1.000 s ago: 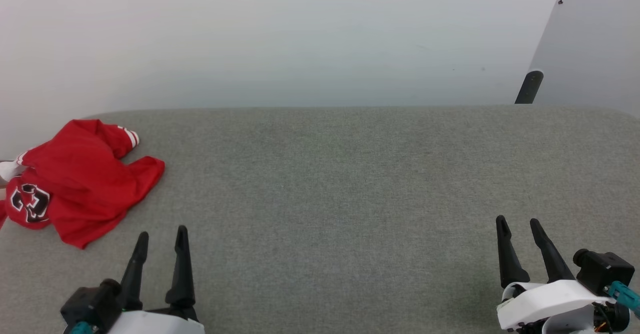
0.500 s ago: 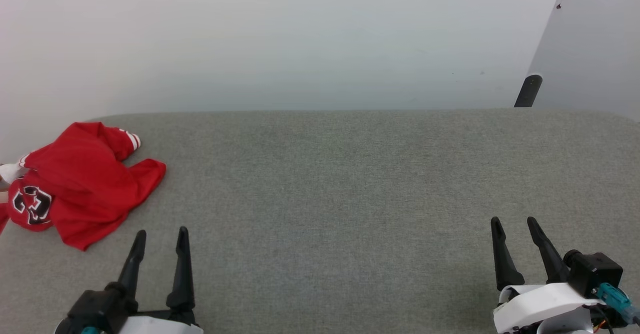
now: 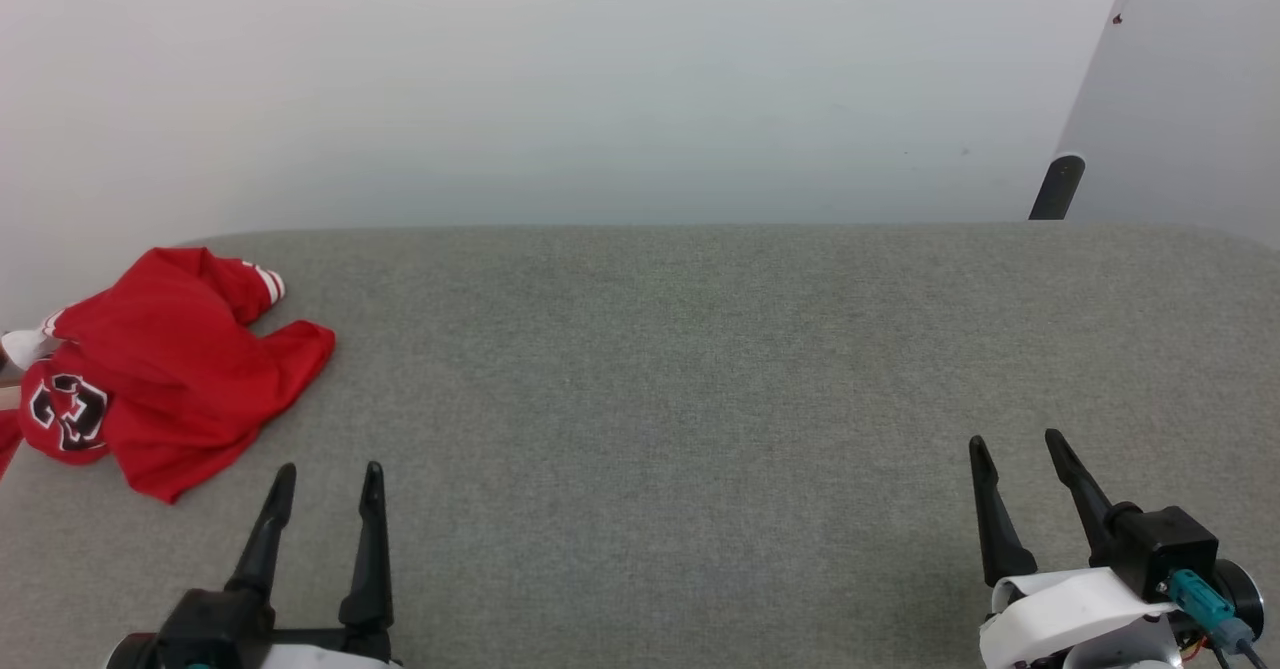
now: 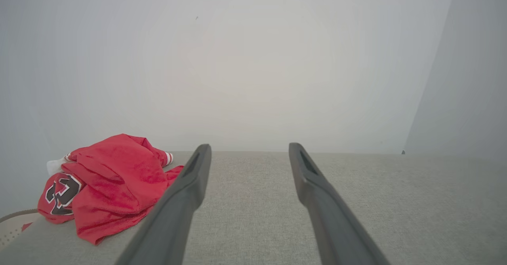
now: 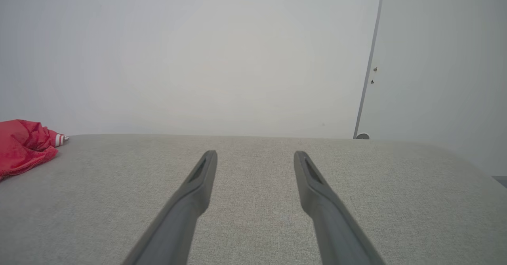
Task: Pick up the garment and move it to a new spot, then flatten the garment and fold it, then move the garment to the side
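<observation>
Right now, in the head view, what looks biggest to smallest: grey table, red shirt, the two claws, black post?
1. grey table
2. red shirt
3. left claw and right claw look alike; being nearest the camera, their rank is unsure
4. black post

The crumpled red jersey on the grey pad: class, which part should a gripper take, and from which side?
Probably the near corner flap of the crumpled red jersey, approached from its near right by the open left gripper. That flap lies thin and free on the grey padded surface; the rest is bunched.
</observation>
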You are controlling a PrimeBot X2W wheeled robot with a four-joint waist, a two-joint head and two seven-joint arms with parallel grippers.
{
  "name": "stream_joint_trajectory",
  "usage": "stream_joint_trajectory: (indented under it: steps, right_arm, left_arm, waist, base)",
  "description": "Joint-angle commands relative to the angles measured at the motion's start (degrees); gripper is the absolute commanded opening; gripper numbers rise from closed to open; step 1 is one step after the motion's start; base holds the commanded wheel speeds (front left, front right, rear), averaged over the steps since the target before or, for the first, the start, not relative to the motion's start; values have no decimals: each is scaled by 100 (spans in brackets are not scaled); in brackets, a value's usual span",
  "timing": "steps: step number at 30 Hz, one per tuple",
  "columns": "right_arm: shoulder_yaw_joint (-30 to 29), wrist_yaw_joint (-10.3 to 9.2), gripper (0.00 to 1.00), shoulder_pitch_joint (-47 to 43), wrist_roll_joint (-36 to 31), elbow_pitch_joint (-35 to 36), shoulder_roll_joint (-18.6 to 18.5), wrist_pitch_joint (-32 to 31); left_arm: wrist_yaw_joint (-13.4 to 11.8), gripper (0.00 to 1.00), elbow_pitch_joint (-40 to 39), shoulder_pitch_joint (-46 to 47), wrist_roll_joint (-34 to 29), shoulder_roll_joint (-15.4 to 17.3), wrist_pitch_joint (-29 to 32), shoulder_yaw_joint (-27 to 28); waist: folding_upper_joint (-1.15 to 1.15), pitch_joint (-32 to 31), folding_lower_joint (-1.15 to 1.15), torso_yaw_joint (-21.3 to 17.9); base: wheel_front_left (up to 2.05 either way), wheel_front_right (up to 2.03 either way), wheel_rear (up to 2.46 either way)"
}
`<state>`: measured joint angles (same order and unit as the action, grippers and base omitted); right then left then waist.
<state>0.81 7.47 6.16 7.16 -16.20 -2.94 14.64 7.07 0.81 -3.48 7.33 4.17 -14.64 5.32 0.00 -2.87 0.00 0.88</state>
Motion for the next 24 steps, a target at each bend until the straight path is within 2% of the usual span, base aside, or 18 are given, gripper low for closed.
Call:
stream_joint_trajectory:
  steps: [1, 12, 18, 24]
  right_arm:
    - [34, 4, 100, -62, -143, 27, 8, 52]
    - [65, 4, 100, -129, -290, -16, 9, 63]
    - [256, 4, 100, -160, -291, -59, 10, 63]
    - [519, 4, 100, -170, -198, -121, 10, 63]
  left_arm:
    - [24, 100, 2, -35, -117, -5, -48, 16]
    - [41, 100, 265, 10, 65, 54, -57, 14]
    - [44, 100, 531, 29, 136, 106, -46, 148]
    - [17, 100, 697, -12, 139, 170, -46, 306]
  waist:
    - [0, -6, 0, 6]
    - [0, -74, 0, 250]
    - [0, -174, 0, 661]
    - [0, -313, 0, 1241]
  base:
    - [0, 0, 0]
    - [0, 0, 0]
    - [0, 0, 0]
    - [0, 0, 0]
